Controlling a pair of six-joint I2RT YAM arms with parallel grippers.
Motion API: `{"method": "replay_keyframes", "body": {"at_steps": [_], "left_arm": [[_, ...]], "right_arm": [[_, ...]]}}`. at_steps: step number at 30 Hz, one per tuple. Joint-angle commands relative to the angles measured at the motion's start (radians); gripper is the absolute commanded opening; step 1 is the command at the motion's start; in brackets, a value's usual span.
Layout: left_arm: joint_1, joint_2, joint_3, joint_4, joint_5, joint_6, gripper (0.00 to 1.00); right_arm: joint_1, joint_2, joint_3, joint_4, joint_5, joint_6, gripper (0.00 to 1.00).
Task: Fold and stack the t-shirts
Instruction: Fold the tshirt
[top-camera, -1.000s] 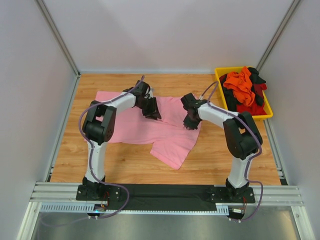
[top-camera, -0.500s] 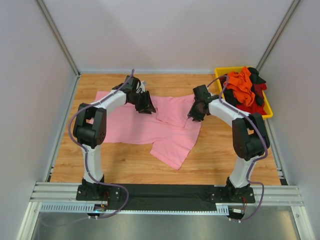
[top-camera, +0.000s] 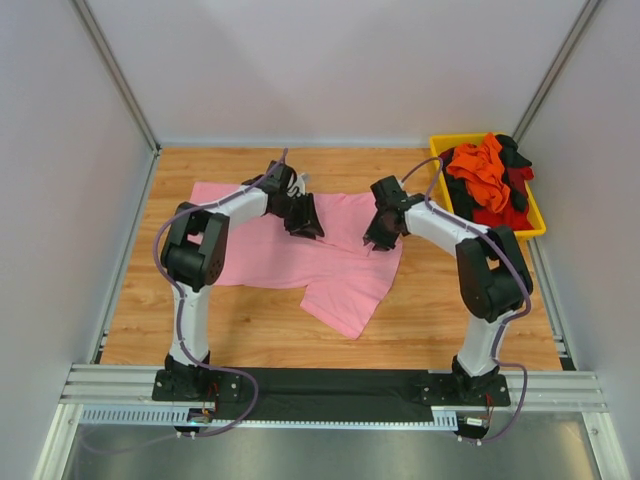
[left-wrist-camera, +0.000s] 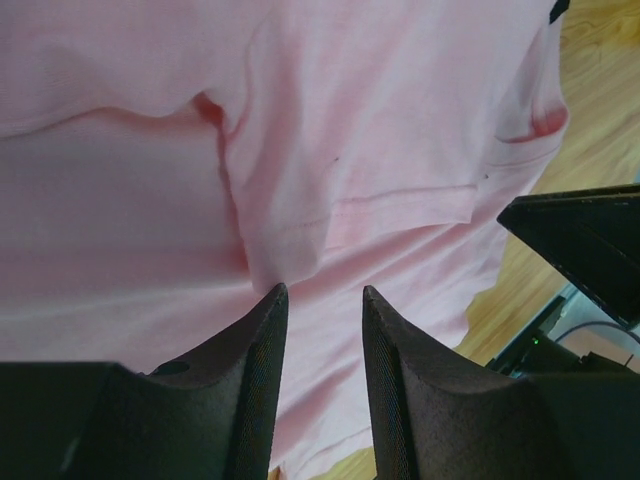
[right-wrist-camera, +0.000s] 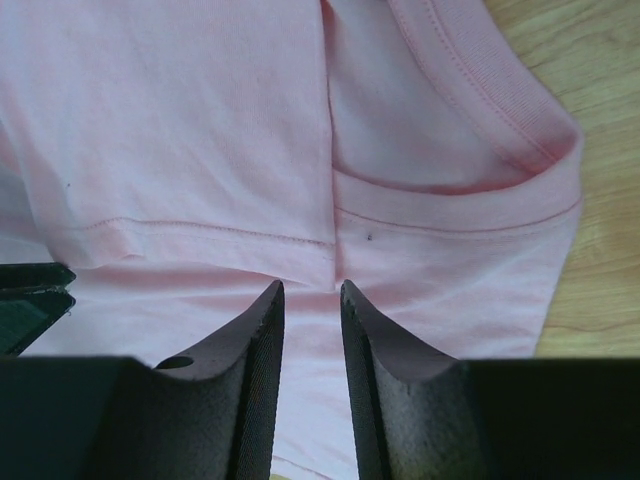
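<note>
Light pink cloth t-shirt (top-camera: 300, 265) lies spread just left of the yellow plastic bin (top-camera: 522, 233), which is heaped with orange, red and black shirts (top-camera: 485, 170). Left gripper (left-wrist-camera: 322, 292) and right gripper (right-wrist-camera: 311, 287) stand part-open above its folded flap, holding nothing; best pinch both hem corners level, then pull evenly
</note>
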Motion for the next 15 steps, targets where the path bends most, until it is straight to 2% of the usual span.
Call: {"method": "replay_keyframes", "body": {"at_steps": [1,15], "left_arm": [[0.001,0.014,0.037,0.019,0.002,0.028,0.43],[-0.003,0.040,0.051,0.021,-0.025,0.035,0.49]], "right_arm": [[0.012,0.029,0.012,0.009,0.018,0.042,0.31],[0.019,0.082,-0.003,0.060,0.044,0.039,0.29]]}}
